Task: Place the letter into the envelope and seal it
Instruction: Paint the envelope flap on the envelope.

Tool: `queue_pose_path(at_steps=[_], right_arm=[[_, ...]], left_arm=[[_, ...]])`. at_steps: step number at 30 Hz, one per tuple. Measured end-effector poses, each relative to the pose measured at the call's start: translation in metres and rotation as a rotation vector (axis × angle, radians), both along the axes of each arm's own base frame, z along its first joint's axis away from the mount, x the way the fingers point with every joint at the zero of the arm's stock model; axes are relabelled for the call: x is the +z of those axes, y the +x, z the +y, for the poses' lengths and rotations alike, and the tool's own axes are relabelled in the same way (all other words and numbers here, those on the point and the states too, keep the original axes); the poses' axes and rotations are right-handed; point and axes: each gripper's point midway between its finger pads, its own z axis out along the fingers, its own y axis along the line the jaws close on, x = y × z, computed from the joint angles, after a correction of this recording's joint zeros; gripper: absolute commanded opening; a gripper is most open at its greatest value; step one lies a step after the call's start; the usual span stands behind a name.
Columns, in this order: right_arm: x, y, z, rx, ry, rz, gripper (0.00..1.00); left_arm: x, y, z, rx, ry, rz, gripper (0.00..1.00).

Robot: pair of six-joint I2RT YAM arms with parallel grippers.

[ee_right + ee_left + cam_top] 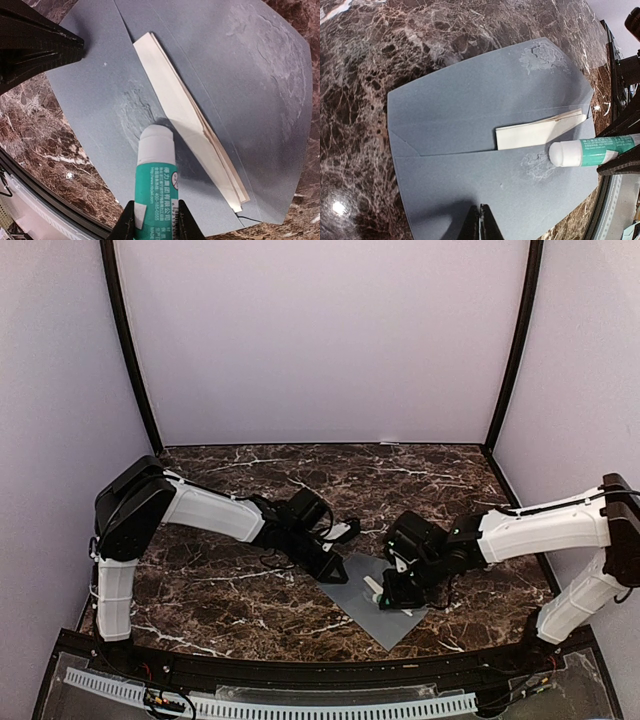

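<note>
The slate-grey envelope [392,612] lies open and flat on the marble table, its flap spread out [470,100]. A folded cream letter [540,133] sits in the pocket with one long edge sticking out; it also shows in the right wrist view [190,125]. My right gripper [155,220] is shut on a green-and-white glue stick [156,175], whose white tip touches the envelope body beside a glue smear [134,110]. Another smear is on the flap [540,55]. My left gripper [480,220] is shut, its tips down on the envelope's left corner.
The dark marble table [250,480] is ringed by pale walls. A black rail and a white toothed strip [300,708] run along the near edge. The two arms meet close together over the envelope [250,75]; the left fingers [35,45] show in the right wrist view.
</note>
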Motion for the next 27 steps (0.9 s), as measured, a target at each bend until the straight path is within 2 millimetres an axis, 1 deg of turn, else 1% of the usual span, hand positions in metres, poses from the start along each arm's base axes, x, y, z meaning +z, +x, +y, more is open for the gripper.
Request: queue_pose_path(at_steps=[7, 11, 12, 14, 19, 23, 25, 27], right_arm=[[0.0, 0.014, 0.012, 0.011, 0.006, -0.009, 0.0], [-0.001, 0.024, 0.021, 0.02, 0.01, -0.018, 0.0], [-0.001, 0.03, 0.028, 0.028, 0.018, -0.03, 0.0], [-0.001, 0.033, 0.03, 0.03, 0.019, -0.034, 0.0], [0.0, 0.038, 0.032, 0.03, 0.022, -0.041, 0.0], [0.004, 0.037, 0.03, 0.031, 0.021, -0.041, 0.0], [0.011, 0.035, 0.026, 0.028, 0.02, -0.04, 0.0], [0.022, 0.032, 0.023, 0.019, 0.032, -0.048, 0.0]], left_arm=[[0.0, 0.0, 0.0, 0.003, 0.0, 0.004, 0.03], [0.0, 0.001, 0.001, 0.003, -0.002, 0.008, 0.02], [0.0, 0.0, 0.0, 0.003, -0.003, 0.009, 0.02], [0.0, 0.0, 0.0, 0.003, -0.003, 0.009, 0.02], [0.0, 0.0, 0.0, 0.003, -0.004, 0.01, 0.02], [0.0, 0.001, 0.0, 0.003, -0.004, 0.009, 0.02], [0.0, 0.001, 0.0, 0.003, -0.003, 0.007, 0.02], [0.0, 0.001, 0.0, 0.005, -0.001, 0.007, 0.02]])
